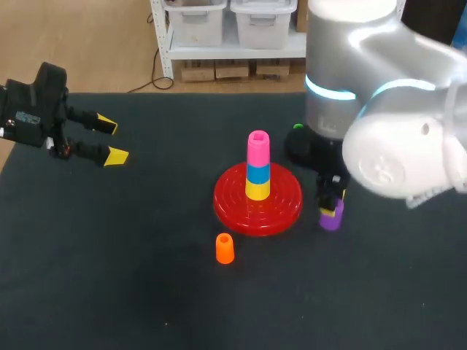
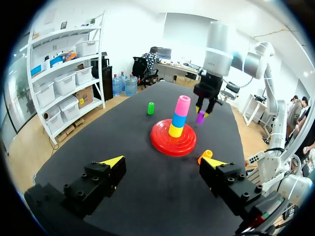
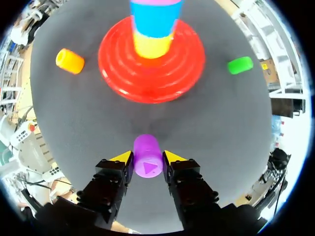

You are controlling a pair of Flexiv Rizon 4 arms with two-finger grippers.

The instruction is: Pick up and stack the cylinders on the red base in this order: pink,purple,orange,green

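Note:
The red base (image 1: 232,201) stands mid-table with a yellow, a blue and a pink cylinder (image 1: 257,146) stacked on its peg, pink on top. To the right of the base, the purple cylinder (image 3: 146,148) is held above the black mat. My right gripper (image 3: 147,158) is shut on it, one finger against each side. The orange cylinder (image 1: 225,249) stands in front of the base. The green cylinder (image 1: 298,127) is behind the base, partly hidden by my right arm. My left gripper (image 1: 112,141) hangs open and empty at the far left.
The black mat (image 1: 109,277) covers the whole table. Its left and front parts are bare apart from the orange cylinder. My right arm's bulk fills the back right of the head view and hides the mat there.

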